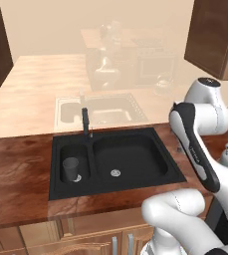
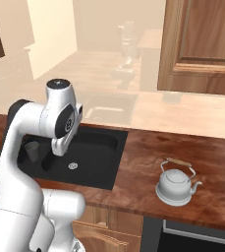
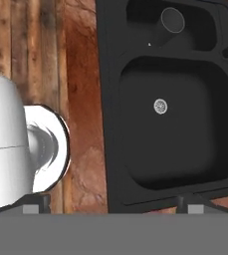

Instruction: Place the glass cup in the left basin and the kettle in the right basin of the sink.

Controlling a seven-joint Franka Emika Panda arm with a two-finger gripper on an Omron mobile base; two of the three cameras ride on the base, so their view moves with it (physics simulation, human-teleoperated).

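While counter-bound, kettle [image 2: 175,187] well right of end effector [image 3: 110,205].

Glass cup [image 1: 70,168] upright in left basin [image 1: 83,159]; silvery kettle [image 2: 175,186] upright on counter, right of sink [image 1: 135,130].

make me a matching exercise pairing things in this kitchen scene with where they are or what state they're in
Things:
1. glass cup
2. kettle
3. right basin
4. claw

Places or states:
A. on the wood counter, right of the sink
B. holds nothing but its drain
C. standing in the left basin
D. open, holding nothing

Pairs: 1-C, 2-A, 3-B, 4-D
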